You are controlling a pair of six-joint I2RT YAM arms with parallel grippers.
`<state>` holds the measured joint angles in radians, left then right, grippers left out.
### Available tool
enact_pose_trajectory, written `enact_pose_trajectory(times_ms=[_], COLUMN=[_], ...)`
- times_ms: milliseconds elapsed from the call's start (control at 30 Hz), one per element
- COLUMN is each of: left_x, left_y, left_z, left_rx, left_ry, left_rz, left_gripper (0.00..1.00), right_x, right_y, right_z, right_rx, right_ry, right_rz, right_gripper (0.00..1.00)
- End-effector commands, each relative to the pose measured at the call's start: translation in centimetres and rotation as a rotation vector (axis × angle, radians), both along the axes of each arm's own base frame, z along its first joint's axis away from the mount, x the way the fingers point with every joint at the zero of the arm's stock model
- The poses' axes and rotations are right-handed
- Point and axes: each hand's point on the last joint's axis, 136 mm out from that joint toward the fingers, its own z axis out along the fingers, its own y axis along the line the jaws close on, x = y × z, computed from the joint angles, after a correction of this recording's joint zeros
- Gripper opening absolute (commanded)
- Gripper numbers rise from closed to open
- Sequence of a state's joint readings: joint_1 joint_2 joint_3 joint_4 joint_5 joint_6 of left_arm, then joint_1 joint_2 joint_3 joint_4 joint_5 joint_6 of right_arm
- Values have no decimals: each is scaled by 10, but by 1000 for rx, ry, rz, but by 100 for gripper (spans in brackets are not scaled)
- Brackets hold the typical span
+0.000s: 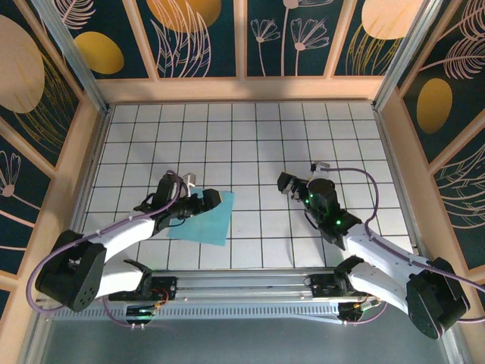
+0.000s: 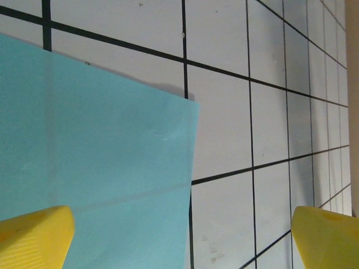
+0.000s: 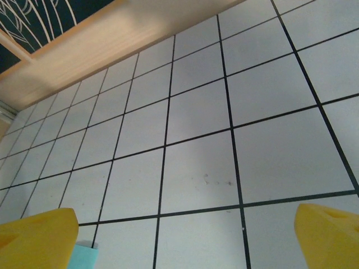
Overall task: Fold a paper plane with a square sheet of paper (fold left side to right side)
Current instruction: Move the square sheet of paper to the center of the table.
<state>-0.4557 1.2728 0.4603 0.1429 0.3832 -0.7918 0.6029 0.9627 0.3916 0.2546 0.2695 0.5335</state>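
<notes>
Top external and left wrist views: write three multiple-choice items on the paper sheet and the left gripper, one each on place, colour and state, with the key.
1. Where does the sheet of paper lie?
A) on the tiled table's left half, beneath the left gripper
B) in the table's far right corner
C) hanging off the table's near edge

2. What colour is the sheet?
A) yellow
B) white
C) light teal-blue

3. How is the left gripper?
A) shut on the sheet
B) open
C) shut, empty

Key: 1 A, the overhead view shows it under that gripper; 2 C, teal against white tiles; 3 B, its yellow fingers stand far apart.
</notes>
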Motion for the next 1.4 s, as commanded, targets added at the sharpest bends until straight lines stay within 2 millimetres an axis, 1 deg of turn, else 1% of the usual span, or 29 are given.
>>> enact_pose_trajectory(times_ms=[0, 200, 333, 433, 467, 567, 700, 767, 900, 967, 1000, 1033, 1100, 1233, 1367], left_x=[5, -4, -8, -5, -4, -1, 4, 5, 6, 6, 6, 6, 8, 13, 18], left_y=[-8, -18, -29, -34, -38, -54, -79, -93, -113, -122, -124, -126, -133, -142, -145], left_z=[-5, -28, -35, -38, -36, -32, -29, -30, -36, -30, -40, -40, -37, -25, -6], left_rx=[10, 26, -24, -32, -50, -99, -124, -149, -144, -163, -148, -150, -165, -184, -192], left_ry=[32, 113, 151, 169, 166, 169, 176, 186, 205, 198, 214, 213, 213, 190, 140], left_rz=[13, 9, 22, 96, 116, 152, 160, 155, 160, 162, 169, 170, 164, 141, 126], left_gripper=[99, 99, 99, 99, 99, 99, 99, 99, 99, 99, 99, 99, 99, 99, 99], right_x=[4, 4, 4, 5, 5, 9, 8, 8, 7, 8, 8, 8, 9, 11, 13], right_y=[-5, -16, -18, -22, -24, -44, -61, -64, -67, -67, -67, -67, -67, -69, -69], right_z=[7, 5, 7, 8, 6, -1, -6, -6, -9, -11, -12, -12, -14, -18, -19], right_rx=[-24, -70, -73, -34, -10, 67, 61, 41, 13, 4, -1, -6, -18, -27, -31], right_ry=[0, 21, 27, 40, 59, 120, 142, 138, 156, 171, 178, 183, 192, 207, 217], right_rz=[-44, -89, -91, -83, -83, -119, -146, -148, -147, -138, -136, -132, -127, -123, -115], right_gripper=[99, 99, 99, 99, 99, 99, 99, 99, 99, 99, 99, 99, 99, 99, 98])
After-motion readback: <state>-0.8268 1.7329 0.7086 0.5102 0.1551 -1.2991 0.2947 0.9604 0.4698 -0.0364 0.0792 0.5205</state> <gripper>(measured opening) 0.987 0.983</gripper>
